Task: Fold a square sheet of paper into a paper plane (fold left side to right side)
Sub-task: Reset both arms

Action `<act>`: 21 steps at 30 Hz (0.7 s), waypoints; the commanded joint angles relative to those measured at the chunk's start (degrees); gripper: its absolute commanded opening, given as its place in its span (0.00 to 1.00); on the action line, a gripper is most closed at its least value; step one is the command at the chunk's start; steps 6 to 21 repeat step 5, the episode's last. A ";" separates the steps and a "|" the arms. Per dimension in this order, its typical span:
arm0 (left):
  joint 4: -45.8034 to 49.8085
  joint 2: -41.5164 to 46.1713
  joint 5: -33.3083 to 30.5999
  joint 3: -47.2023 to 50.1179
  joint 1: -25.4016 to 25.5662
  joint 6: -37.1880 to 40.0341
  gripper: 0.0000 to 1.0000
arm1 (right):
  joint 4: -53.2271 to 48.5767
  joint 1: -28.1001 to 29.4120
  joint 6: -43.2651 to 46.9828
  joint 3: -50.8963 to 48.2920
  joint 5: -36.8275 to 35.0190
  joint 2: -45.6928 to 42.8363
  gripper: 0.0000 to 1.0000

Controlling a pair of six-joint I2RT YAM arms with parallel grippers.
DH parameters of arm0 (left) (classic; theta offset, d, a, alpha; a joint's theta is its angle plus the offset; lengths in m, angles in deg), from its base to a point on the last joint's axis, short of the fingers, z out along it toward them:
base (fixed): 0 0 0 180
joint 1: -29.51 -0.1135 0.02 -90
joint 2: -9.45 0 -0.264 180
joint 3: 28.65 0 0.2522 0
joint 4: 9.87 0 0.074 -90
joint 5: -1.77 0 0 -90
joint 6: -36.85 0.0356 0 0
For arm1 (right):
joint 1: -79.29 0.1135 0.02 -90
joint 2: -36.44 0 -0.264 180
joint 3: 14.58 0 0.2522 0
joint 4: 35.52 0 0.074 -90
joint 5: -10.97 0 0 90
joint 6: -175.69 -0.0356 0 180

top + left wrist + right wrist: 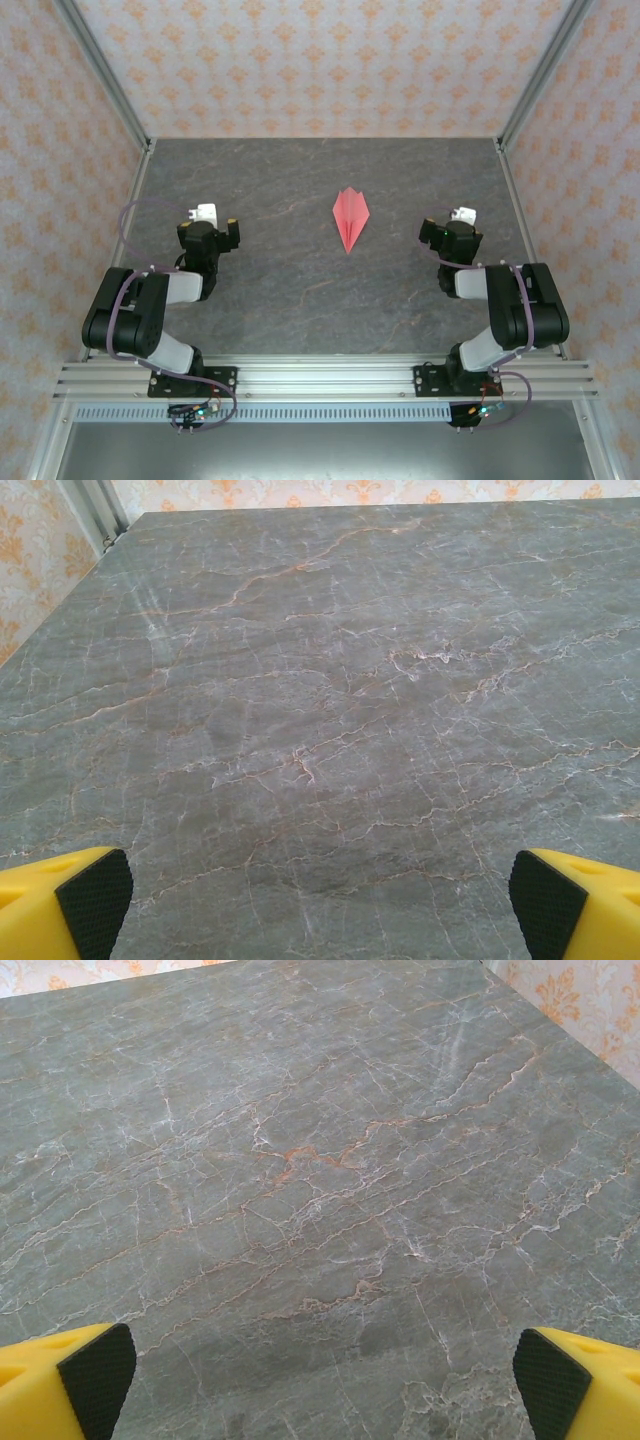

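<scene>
Paper plane [350,217], folded dart: flat at mid table [280,290], tip toward the near edge, well apart from both grippers. Left gripper [320,915], right gripper [325,1395]: jaws wide apart, empty. Folding looks complete; best left untouched.

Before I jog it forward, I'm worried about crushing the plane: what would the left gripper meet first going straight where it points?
Probably the table, since the open left gripper seems angled down at it; depth is unclear. The paper plane lies to its right.
</scene>
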 commanded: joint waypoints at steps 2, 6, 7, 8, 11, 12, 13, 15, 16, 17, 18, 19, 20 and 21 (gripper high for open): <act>0.13 0.43 0.26 -1.28 -0.28 -0.59 1.00 | 1.73 -0.28 0.40 0.92 0.47 -0.71 1.00; 0.01 0.43 0.24 -1.14 -0.28 -0.58 1.00 | 1.69 -0.26 0.42 0.89 0.48 -0.71 1.00; 0.01 0.43 0.24 -1.14 -0.28 -0.58 1.00 | 1.69 -0.26 0.42 0.89 0.48 -0.71 1.00; 0.01 0.43 0.24 -1.14 -0.28 -0.58 1.00 | 1.69 -0.26 0.42 0.89 0.48 -0.71 1.00; 0.01 0.43 0.24 -1.14 -0.28 -0.58 1.00 | 1.69 -0.26 0.42 0.89 0.48 -0.71 1.00; 0.01 0.43 0.24 -1.14 -0.28 -0.58 1.00 | 1.69 -0.26 0.42 0.89 0.48 -0.71 1.00; 0.01 0.43 0.24 -1.14 -0.28 -0.58 1.00 | 1.69 -0.26 0.42 0.89 0.48 -0.71 1.00; 0.01 0.43 0.24 -1.14 -0.28 -0.58 1.00 | 1.69 -0.26 0.42 0.89 0.48 -0.71 1.00; 0.01 0.43 0.24 -1.14 -0.28 -0.58 1.00 | 1.69 -0.26 0.42 0.89 0.48 -0.71 1.00; 0.01 0.43 0.24 -1.14 -0.28 -0.58 1.00 | 1.69 -0.26 0.42 0.89 0.48 -0.71 1.00; 0.01 0.43 0.24 -1.14 -0.28 -0.58 1.00 | 1.69 -0.26 0.42 0.89 0.48 -0.71 1.00; 0.01 0.43 0.24 -1.14 -0.28 -0.58 1.00 | 1.69 -0.26 0.42 0.89 0.48 -0.71 1.00; 0.01 0.43 0.24 -1.14 -0.28 -0.58 1.00 | 1.69 -0.26 0.42 0.89 0.48 -0.71 1.00; 0.01 0.43 0.24 -1.14 -0.28 -0.58 1.00 | 1.69 -0.26 0.42 0.89 0.48 -0.71 1.00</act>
